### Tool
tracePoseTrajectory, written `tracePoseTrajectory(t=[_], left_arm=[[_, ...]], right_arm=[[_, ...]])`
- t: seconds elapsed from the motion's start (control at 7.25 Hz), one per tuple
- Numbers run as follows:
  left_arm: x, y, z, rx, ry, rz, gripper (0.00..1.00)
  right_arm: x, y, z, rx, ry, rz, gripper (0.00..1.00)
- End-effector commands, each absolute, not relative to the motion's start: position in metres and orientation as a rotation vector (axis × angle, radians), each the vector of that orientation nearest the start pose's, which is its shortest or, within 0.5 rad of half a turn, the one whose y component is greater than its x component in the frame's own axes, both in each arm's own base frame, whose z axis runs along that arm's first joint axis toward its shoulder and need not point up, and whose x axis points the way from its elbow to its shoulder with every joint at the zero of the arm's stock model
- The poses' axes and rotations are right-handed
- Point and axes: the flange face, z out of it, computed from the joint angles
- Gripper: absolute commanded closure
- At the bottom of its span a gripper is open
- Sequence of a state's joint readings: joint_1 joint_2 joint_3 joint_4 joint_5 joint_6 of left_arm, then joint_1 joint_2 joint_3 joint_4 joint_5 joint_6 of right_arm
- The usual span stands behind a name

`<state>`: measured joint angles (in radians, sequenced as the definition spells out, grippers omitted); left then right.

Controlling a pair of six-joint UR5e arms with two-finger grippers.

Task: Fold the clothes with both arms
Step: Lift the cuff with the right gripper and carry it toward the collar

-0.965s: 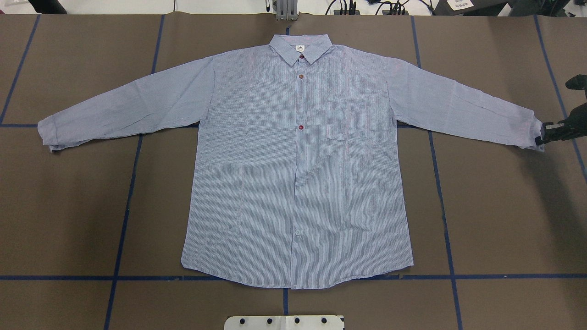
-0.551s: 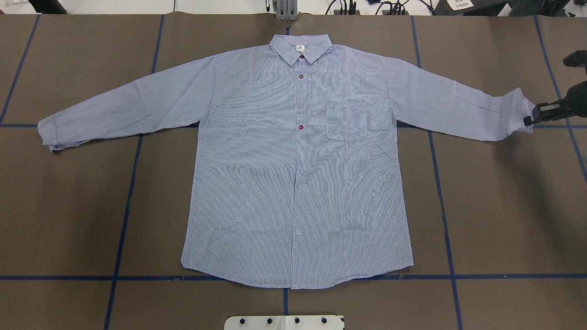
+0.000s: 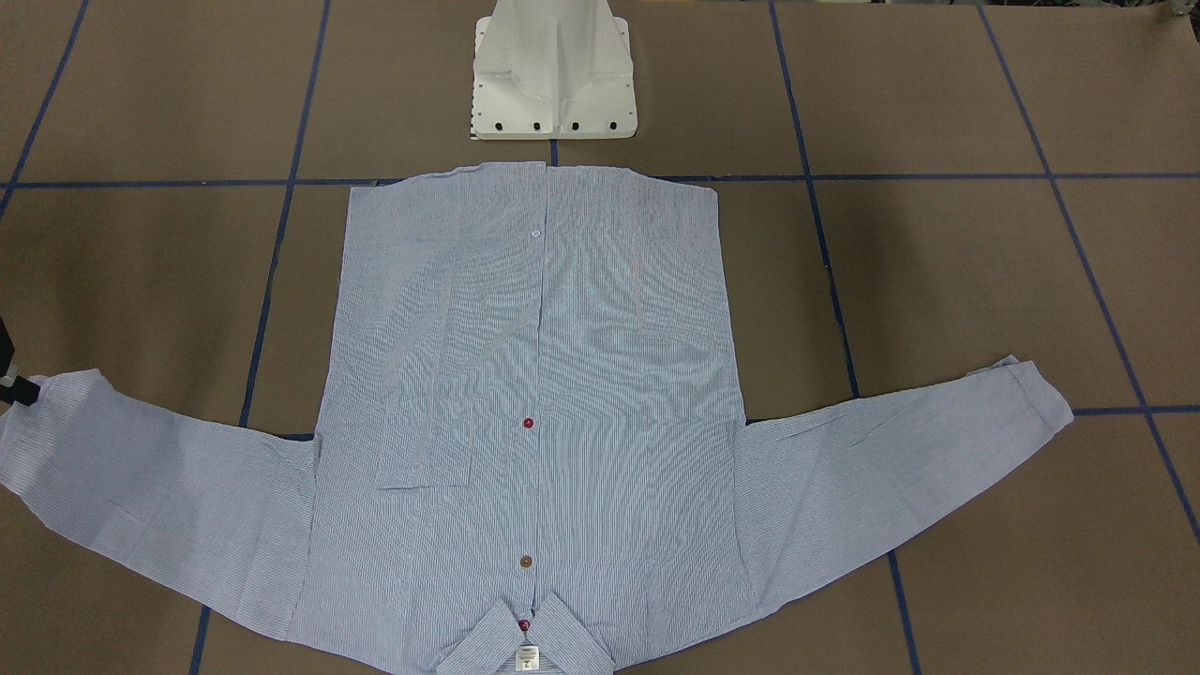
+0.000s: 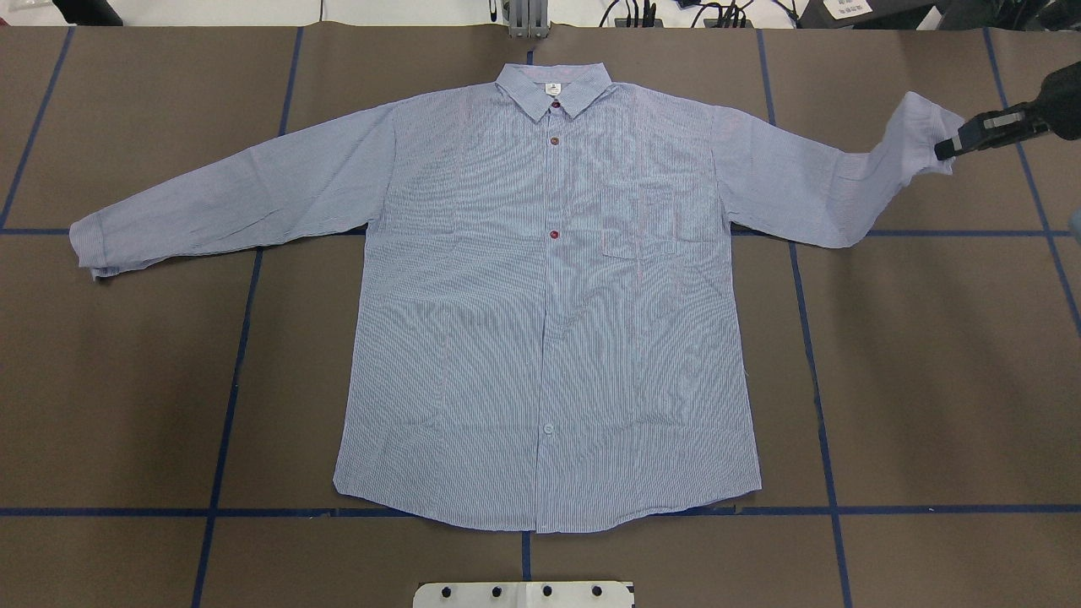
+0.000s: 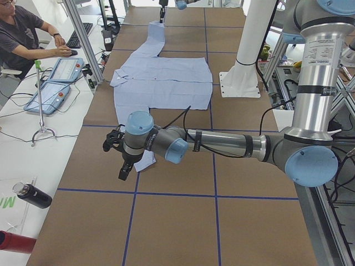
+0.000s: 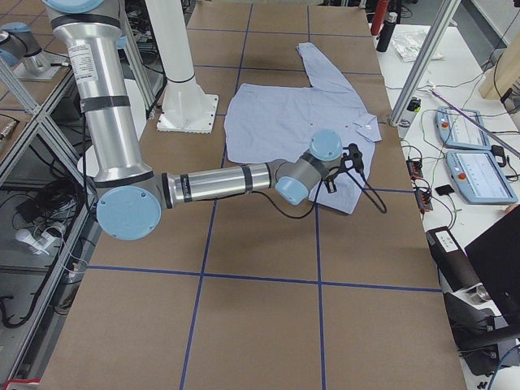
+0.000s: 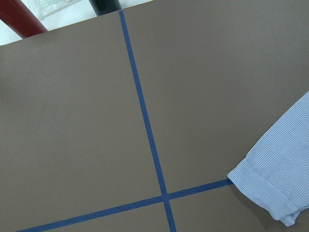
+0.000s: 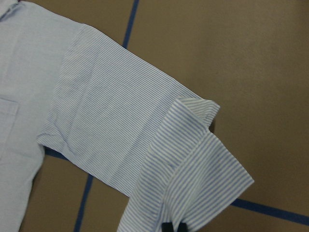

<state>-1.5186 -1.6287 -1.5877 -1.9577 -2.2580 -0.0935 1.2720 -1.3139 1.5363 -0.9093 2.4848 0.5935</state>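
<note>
My right gripper (image 4: pixel 944 150) was clamped on the cuff (image 4: pixel 922 122) of the light blue striped shirt (image 4: pixel 549 295), in the upper right of the overhead frame. The cuff was lifted off the brown table (image 4: pixel 929 380). That sleeve bent upward partway along, and only its shoulder half lay flat. In my right wrist view the black fingertips (image 8: pixel 168 227) showed at the bottom edge, pinching the striped cuff, with the rest of the sleeve spread toward the upper left.

The shirt's body lay flat and buttoned in the middle of the table. Its collar (image 4: pixel 553 89) was toward the top of the overhead frame and its hem was along a blue tape line (image 4: pixel 169 512) near the bottom. The other sleeve (image 4: pixel 228 203) stretched out flat to the left.

My left gripper (image 5: pixel 121 166) hung above the table just beyond that sleeve's end, in the left middle of the left-side view. It appeared in that view only, so I could not tell how its jaws stood. My left wrist view caught the flat cuff (image 7: pixel 275 188) in its lower right corner, beside a crossing of tape lines.
</note>
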Motion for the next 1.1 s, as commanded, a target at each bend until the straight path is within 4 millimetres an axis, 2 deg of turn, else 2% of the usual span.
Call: tracePoseTrajectory(t=[0.0, 0.28, 0.41, 0.55, 0.69, 0.83, 0.96], left_arm=[[-0.042, -0.542, 0.582, 0.393, 0.705, 0.119, 0.0], [-0.042, -0.542, 0.582, 0.391, 0.705, 0.117, 0.0], [-0.042, -0.542, 0.581, 0.392, 0.705, 0.118, 0.0], [-0.042, -0.542, 0.581, 0.392, 0.705, 0.118, 0.0], [-0.043, -0.543, 0.58, 0.394, 0.705, 0.117, 0.0], [-0.043, -0.543, 0.579, 0.394, 0.705, 0.117, 0.0], [-0.043, -0.543, 0.579, 0.394, 0.705, 0.117, 0.0]], right_arm=[[-0.171, -0.634, 0.335, 0.395, -1.144, -0.216, 1.0], [-0.214, -0.653, 0.255, 0.396, -1.14, -0.256, 1.0], [-0.25, -0.653, 0.224, 0.404, -1.115, -0.27, 1.0], [-0.28, -0.656, 0.203, 0.43, -1.076, -0.269, 1.0], [-0.304, -0.67, 0.178, 0.432, -1.072, -0.28, 1.0], [-0.321, -0.684, 0.157, 0.432, -1.072, -0.284, 1.0], [-0.335, -0.691, 0.146, 0.434, -1.06, -0.28, 1.0]])
